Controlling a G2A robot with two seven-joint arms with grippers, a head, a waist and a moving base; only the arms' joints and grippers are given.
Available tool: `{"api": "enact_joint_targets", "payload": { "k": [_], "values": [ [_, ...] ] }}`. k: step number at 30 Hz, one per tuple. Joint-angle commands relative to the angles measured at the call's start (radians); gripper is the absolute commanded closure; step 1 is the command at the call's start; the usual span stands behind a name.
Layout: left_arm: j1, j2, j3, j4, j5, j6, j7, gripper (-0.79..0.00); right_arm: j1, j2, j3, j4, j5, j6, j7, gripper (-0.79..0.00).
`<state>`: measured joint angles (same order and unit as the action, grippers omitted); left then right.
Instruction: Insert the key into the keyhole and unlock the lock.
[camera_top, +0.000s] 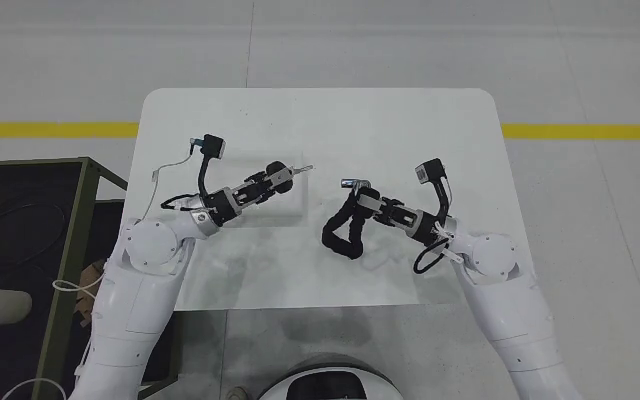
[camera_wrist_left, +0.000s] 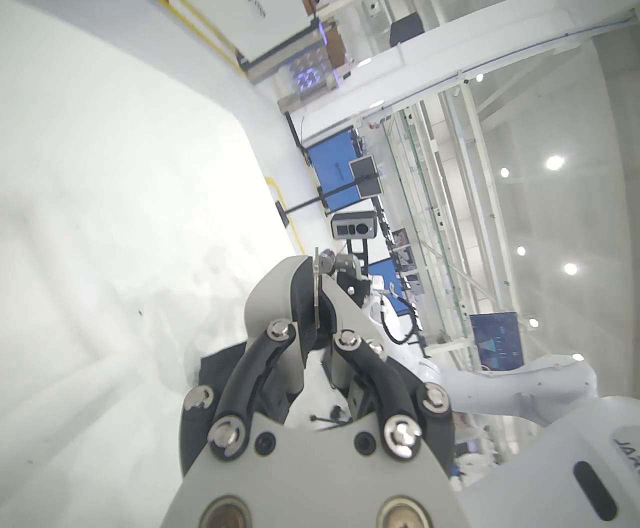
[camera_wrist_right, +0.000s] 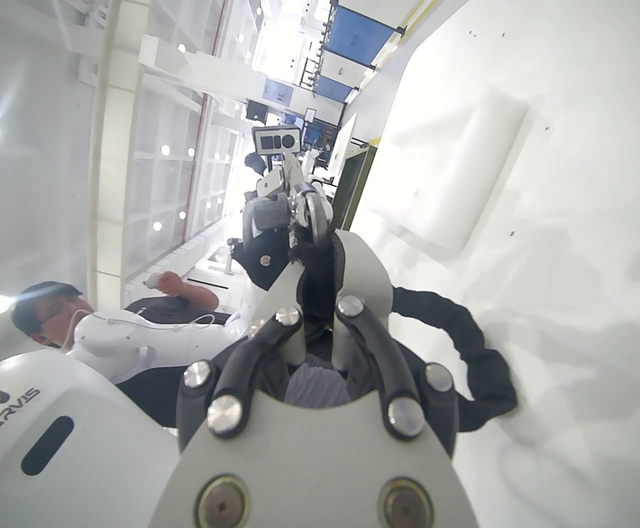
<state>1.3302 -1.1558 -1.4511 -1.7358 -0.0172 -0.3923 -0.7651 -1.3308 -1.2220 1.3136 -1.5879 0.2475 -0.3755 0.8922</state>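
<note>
**Silver key (camera_top: 303, 169) lined up, lock not yet met**

Black cable (camera_top: 340, 238) is what you see first on the robot's side of the table (camera_top: 420, 120): a fabric-sleeved loop drooping from the right tool (camera_top: 362, 197). I cannot tell whether its low end touches the top. The right tool is clamped on the sleeved part just behind the lock body (camera_wrist_right: 267, 215), so the grey head juts out past the fingertips towards the other arm.

Across a clear gap, the left tool (camera_top: 283, 178) is pinched on the key's bow. The thin blade sticks out in front and points roughly at the lock head. Both pieces are held above the table, near each other but not touching. A low white block (camera_top: 272, 208) lies under the left arm. Beyond that the table runs back to its far edge.

By my reading, the step in hand is closing that gap and seating the blade. From here I cannot make out the keyhole, so its angle is uncertain.

- The lock hand would do best to hold rigid, since the soft sleeve may let the head twist under a push.
- The key should be brought in along its own length, with the flat of the blade rolled to match the slot.
- Advance gently and back off if it snags.
- Turn only once the blade is fully home.
</note>
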Motion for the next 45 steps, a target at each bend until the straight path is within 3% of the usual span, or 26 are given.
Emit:
{"api": "enact_joint_targets", "payload": {
  "k": [1, 4, 6, 8, 17, 19, 23, 27, 31, 33, 34, 44, 45],
  "values": [
    [0.014, -0.008, 0.013, 0.013, -0.03, -0.165, 0.116, 0.0, 0.001, 0.002, 0.013, -0.002, 0.078, 0.002, 0.029, 0.0],
    [0.013, -0.015, -0.006, 0.064, 0.113, -0.359, 0.253, 0.0, 0.007, 0.007, 0.041, 0.0, 0.15, 0.008, 0.072, 0.0],
    [0.019, -0.024, 0.009, 0.084, 0.207, -0.423, 0.358, 0.0, 0.012, 0.009, 0.056, 0.001, 0.176, 0.009, 0.086, 0.0],
    [0.024, -0.032, 0.036, 0.104, 0.287, -0.433, 0.41, 0.0, 0.015, 0.011, 0.062, 0.003, 0.187, 0.008, 0.096, 0.0],
    [0.024, -0.032, 0.036, 0.104, 0.287, -0.433, 0.41, 0.0, 0.016, 0.013, 0.061, 0.002, 0.181, 0.005, 0.107, 0.0],
    [0.027, -0.034, 0.023, 0.098, 0.337, -0.42, 0.464, 0.0, -0.005, 0.013, 0.053, -0.019, 0.175, 0.014, 0.091, 0.0],
    [-0.015, -0.053, -0.007, 0.128, 0.643, -0.515, 0.769, 0.0, -0.005, 0.018, 0.064, -0.04, 0.225, 0.038, 0.145, 0.0],
    [-0.057, -0.072, -0.009, 0.143, 1.129, -0.549, 1.151, 0.0, 0.01, 0.026, 0.086, -0.041, 0.26, 0.075, 0.216, 0.0],
    [-0.09, -0.081, 0.071, 0.214, 1.594, -0.395, 1.648, 0.0, 0.044, 0.03, 0.094, -0.007, 0.29, 0.089, 0.252, 0.0],
    [-0.122, -0.082, 0.109, 0.302, 1.752, -0.279, 1.825, 0.0, 0.061, 0.031, 0.096, 0.011, 0.307, 0.082, 0.274, 0.0],
    [-0.135, -0.083, 0.117, 0.33, 1.784, -0.237, 1.857, 0.0, 0.061, 0.031, 0.096, 0.011, 0.307, 0.082, 0.274, 0.0],
    [-0.135, -0.083, 0.117, 0.33, 1.784, -0.237, 1.857, 0.0, 0.061, 0.031, 0.096, 0.011, 0.307, 0.082, 0.274, 0.0],
    [-0.12, -0.081, 0.12, 0.291, 1.829, -0.204, 1.84, 0.0, 0.045, 0.032, 0.098, 0.006, 0.29, 0.077, 0.262, 0.0]
  ]
}}
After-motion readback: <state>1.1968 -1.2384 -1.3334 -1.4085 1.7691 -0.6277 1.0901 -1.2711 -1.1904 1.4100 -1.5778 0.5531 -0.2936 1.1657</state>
